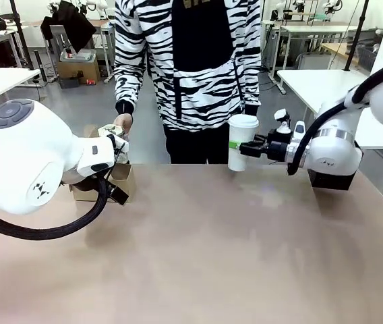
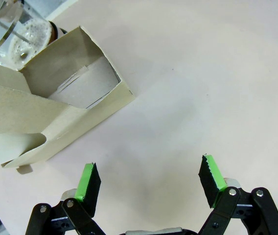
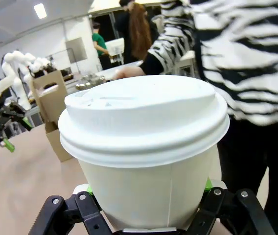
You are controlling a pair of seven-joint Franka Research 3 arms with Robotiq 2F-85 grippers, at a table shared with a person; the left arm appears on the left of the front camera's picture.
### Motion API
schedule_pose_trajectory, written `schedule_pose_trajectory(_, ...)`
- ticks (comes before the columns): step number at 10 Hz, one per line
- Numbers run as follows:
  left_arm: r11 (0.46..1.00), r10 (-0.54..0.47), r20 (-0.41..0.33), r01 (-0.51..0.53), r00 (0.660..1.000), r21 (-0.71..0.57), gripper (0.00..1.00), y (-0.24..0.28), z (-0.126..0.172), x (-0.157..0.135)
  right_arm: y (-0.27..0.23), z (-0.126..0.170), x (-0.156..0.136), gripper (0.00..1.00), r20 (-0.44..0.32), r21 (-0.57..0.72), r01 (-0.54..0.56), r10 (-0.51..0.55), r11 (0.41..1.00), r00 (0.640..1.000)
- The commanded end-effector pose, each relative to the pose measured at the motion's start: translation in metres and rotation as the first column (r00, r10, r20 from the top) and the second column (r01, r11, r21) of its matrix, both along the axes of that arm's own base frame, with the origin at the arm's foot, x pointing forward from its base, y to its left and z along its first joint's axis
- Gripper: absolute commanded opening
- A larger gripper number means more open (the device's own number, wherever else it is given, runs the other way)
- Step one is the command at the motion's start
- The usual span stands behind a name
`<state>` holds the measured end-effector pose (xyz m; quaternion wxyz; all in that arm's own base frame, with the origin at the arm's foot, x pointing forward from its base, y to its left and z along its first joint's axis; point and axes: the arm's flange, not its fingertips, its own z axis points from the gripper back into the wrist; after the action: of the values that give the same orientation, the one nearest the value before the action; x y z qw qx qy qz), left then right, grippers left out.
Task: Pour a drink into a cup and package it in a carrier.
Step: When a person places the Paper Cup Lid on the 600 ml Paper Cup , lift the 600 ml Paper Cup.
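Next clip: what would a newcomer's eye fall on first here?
The lidded white cup, gripped by the right gripper right in front of the person in the zebra-striped top. Then the brown carrier on the table at the left, with the left gripper beside it, jaws open.

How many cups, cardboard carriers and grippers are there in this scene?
Cups: 2, the white lidded cup and a clear cup with a foamy drink
Carriers: 1, the brown cardboard carrier
Grippers: 2, the left gripper, open, and the right gripper, holding the cup
Total: 5
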<state>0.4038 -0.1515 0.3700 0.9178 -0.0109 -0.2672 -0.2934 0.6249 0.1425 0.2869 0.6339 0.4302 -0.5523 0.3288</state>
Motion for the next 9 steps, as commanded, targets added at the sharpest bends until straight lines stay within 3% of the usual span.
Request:
schedule_pose_trajectory(1, 1.000, -0.001, 0.000, 0.001, 1.000, -0.002, 1.00, 0.000, 0.000, 0.000, 0.002, 0.054, -0.028, 0.81, 0.026, -0.058, -0.009, 0.011, 0.998, 1.000)
schedule_pose_trajectory(5, 1.000, -0.001, 0.000, 0.001, 1.000, -0.002, 1.00, 0.000, 0.000, 0.000, -0.006, 0.183, -0.106, 0.81, 0.117, -0.073, -0.016, 0.024, 0.997, 0.993)
schedule_pose_trajectory(9, 1.000, -0.001, 0.000, 0.001, 1.000, -0.002, 1.00, 0.000, 0.000, 0.000, -0.025, 0.255, -0.170, 0.81, 0.144, -0.081, 0.017, -0.006, 0.997, 0.990)
